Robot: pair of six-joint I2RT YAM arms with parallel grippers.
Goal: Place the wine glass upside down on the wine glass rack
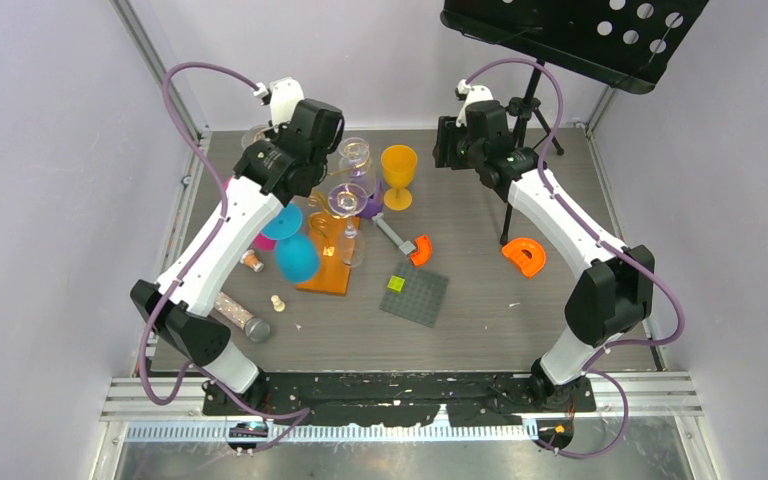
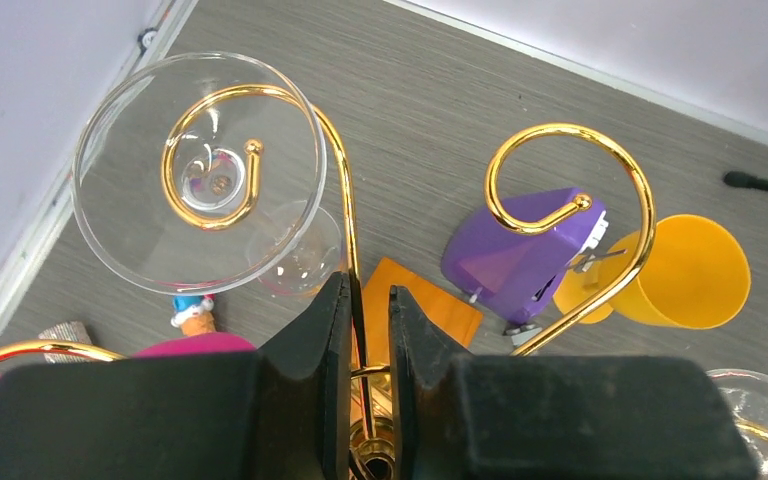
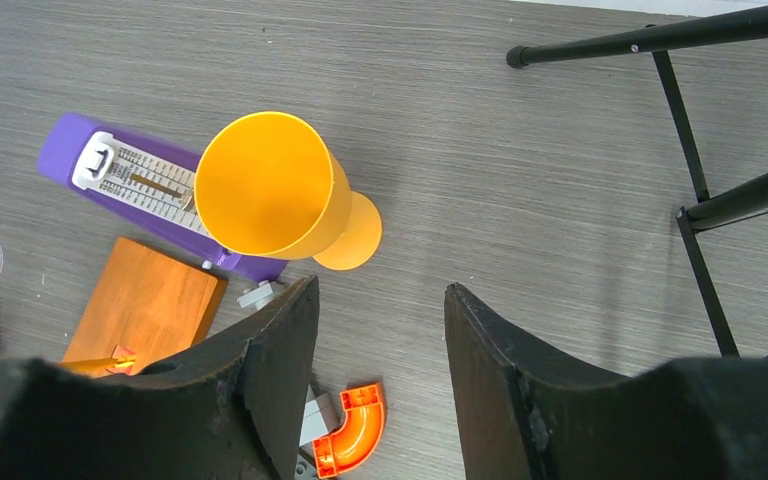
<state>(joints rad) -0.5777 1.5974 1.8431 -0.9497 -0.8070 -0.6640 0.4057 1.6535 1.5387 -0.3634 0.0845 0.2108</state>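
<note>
Your left tool (image 2: 370, 295) hung over the wine glass rack (image 2: 563, 128) with its jaws drawn to a narrow slit and the rack's gold stem wire running through the gap. Whether the pads pinched that wire could not be told from the wrist view. Just to the left of it, the wine glass (image 2: 125, 190) sat upside down on one scroll arm, its clear foot riding on the curl and its bowl hanging below, apart from the tool. By that showing, the placing looked done or nearly so.

Your right tool (image 3: 380, 290) stood about half open and held nothing, poised above the desk (image 3: 560, 180) near an orange goblet (image 3: 270, 185).

Should you need to reseat the glass, expect it to be light, thin-walled and slick (and unforgiving of a knock against wire). The stem, between foot and bowl, looked the safest place to take hold, with a gentle squeeze; the bowl would likely crack under pressure. The wire rack seemed springy and light — a nudge on its stem might sway it and shake the glass loose.
</note>
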